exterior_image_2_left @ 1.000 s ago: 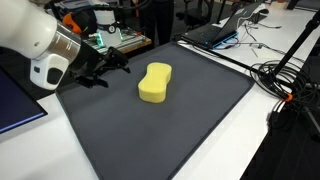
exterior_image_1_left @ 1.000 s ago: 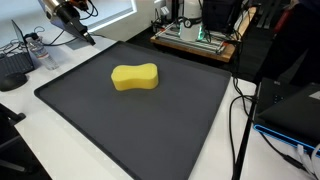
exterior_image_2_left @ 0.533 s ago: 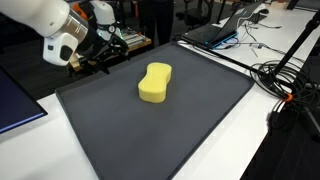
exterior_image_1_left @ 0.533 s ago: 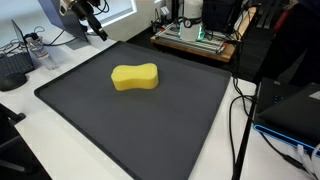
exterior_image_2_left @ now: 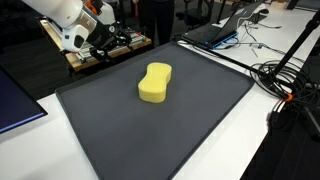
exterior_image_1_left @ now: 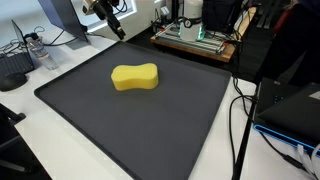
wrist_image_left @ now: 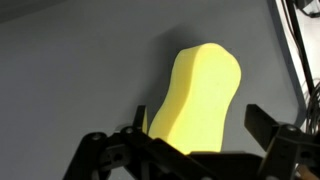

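Pincer [exterior_image_1_left: 116, 27]: empty, jaws spread wide, gripping nothing; it hangs in the air above the far edge of the mat [exterior_image_1_left: 160, 125].

Sponge [exterior_image_1_left: 135, 77]: yellow, narrowed at the waist, lying flat near the middle of the dark mat. In both exterior views it is well apart from the pincer and lower than it.

Wrist view: the sponge [wrist_image_left: 197, 90] shows between the two black fingers [wrist_image_left: 264, 128], touching neither.

Surroundings: white table [exterior_image_1_left: 55, 140] under the mat; cables [exterior_image_2_left: 285, 80] beside the mat.
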Robot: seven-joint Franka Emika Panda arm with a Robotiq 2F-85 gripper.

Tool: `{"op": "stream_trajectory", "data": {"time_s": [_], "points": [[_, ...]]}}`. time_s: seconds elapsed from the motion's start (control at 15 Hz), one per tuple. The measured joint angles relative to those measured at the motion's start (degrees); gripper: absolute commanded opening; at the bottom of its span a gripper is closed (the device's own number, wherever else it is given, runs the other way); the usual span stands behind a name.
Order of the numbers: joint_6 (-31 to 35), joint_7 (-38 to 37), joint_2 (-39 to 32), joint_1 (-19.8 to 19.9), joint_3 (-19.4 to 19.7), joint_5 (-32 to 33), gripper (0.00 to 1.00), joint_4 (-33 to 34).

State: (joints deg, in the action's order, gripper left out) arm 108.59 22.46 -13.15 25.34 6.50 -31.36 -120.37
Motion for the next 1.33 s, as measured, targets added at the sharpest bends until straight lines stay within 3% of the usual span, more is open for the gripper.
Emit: {"op": "stream_trajectory", "data": {"time_s": [0.33,0.73,1.0,1.33], "points": [[1.66,2.66,4.17,-0.01,3.60,-4.20,1.00,-7.32],[1.99,2.09,4.91,-0.91,4.22,-4.28,1.00,-8.13],[9.59,-5.15,5.28,-3.82,4.83,-4.27,1.00,-12.07],[21.28,-13.45,9.29,-7.71,4.80,-4.27,1.00,-22.60]]}}
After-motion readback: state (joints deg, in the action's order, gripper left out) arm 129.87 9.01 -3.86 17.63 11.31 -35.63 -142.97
